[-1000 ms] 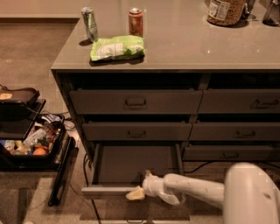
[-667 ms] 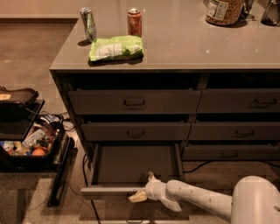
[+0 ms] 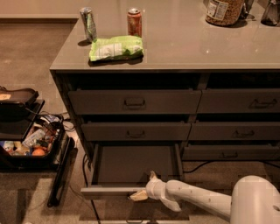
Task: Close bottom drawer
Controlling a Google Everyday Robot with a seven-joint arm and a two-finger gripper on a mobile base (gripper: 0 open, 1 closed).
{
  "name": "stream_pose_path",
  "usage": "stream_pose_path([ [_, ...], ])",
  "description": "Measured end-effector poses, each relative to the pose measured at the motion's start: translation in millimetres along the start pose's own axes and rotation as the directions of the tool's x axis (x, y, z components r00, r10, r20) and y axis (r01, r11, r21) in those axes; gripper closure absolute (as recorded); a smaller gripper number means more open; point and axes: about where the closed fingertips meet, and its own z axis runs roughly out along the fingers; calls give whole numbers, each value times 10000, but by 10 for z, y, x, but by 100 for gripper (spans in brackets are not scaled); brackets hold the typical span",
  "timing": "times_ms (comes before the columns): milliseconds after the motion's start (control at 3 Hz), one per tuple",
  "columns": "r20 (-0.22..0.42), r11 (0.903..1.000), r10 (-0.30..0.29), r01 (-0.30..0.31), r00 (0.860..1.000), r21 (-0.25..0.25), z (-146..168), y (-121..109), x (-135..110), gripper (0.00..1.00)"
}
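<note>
The bottom drawer of the left stack is pulled far out, dark and shallow, with its pale front edge toward me. My gripper sits at the middle of that front edge, on the end of the white arm that reaches in from the lower right. One finger points up over the drawer's front, the other lies along the front edge. The drawer's handle is hidden behind the gripper.
The two drawers above are closed. The countertop holds a green chip bag, two cans and a jar. A black bin of items stands on the floor at left. Cables lie under the cabinet.
The gripper has stayed at the drawer's front edge while the arm shifted slightly. The drawer looks about as far out as before.
</note>
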Motion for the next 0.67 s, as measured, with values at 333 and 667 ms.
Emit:
stream_pose_path([
  [333, -241, 9997, -175, 179, 9996, 169, 48, -21, 50, 0],
  [667, -242, 9997, -176, 180, 9996, 169, 48, -21, 51, 0],
])
